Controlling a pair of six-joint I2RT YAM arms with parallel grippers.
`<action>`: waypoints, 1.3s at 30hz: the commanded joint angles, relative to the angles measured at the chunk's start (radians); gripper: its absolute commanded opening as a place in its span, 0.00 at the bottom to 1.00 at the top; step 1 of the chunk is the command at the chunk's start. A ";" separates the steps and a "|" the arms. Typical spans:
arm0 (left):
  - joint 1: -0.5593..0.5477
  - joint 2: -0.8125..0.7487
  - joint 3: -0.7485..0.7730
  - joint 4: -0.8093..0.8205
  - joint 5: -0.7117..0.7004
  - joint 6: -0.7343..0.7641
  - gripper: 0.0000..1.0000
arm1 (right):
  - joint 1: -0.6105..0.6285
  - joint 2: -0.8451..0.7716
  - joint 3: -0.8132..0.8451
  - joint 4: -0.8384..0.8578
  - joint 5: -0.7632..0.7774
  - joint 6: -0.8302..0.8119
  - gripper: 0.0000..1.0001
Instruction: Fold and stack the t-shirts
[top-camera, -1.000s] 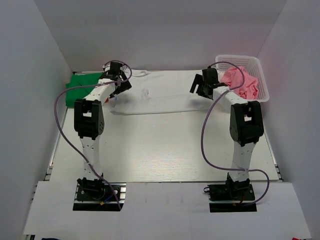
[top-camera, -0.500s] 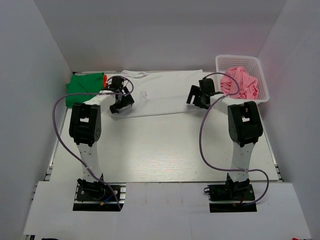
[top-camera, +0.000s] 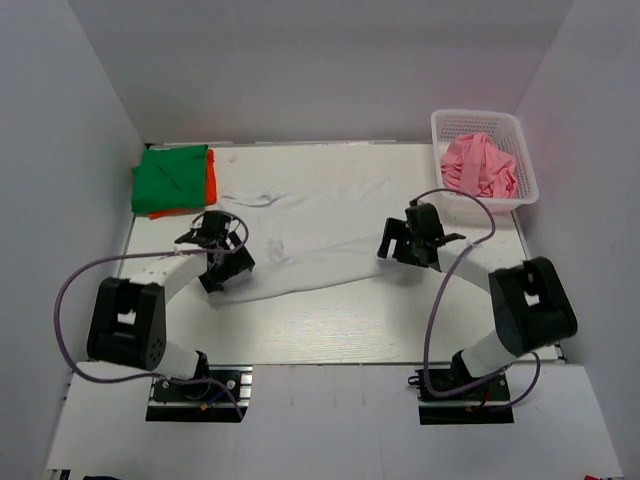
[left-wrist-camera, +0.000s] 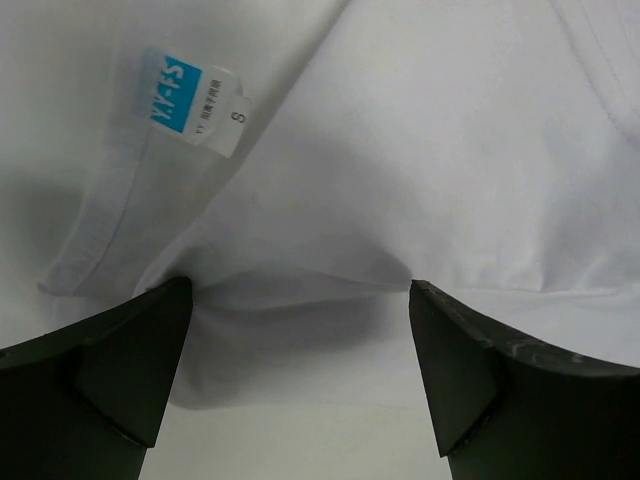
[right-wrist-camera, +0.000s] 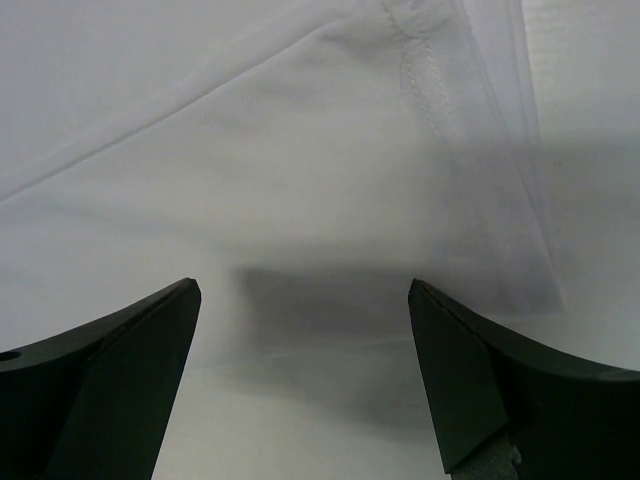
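The white t-shirt (top-camera: 320, 225) lies spread and rumpled across the middle of the table. Its neck label (left-wrist-camera: 195, 100) shows in the left wrist view. My left gripper (top-camera: 225, 265) (left-wrist-camera: 300, 300) hangs open over the shirt's near left edge, nothing between its fingers. My right gripper (top-camera: 405, 245) (right-wrist-camera: 300, 295) is open too, low over the near right edge by a stitched hem (right-wrist-camera: 430, 90). A folded green t-shirt (top-camera: 172, 178) lies on an orange one (top-camera: 211, 180) at the far left. The pink t-shirt (top-camera: 480, 165) is bunched in the basket.
The white lattice basket (top-camera: 524, 160) stands at the far right corner. White walls close in the table on the left, back and right. Both arms' purple cables loop out over the table's near half.
Both grippers have drawn back from the far side toward the near side. The white t-shirt's near edge has come with them and the shirt now lies farther toward the middle.
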 joint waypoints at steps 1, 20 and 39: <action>0.000 -0.149 -0.017 -0.022 0.089 0.008 0.99 | 0.032 -0.128 -0.031 -0.042 0.008 -0.047 0.90; 0.091 0.544 0.885 -0.086 -0.175 0.106 0.99 | -0.036 0.234 0.527 -0.059 0.160 -0.051 0.90; 0.140 0.774 1.040 -0.025 0.063 0.116 0.78 | -0.116 0.490 0.779 -0.105 0.063 -0.054 0.90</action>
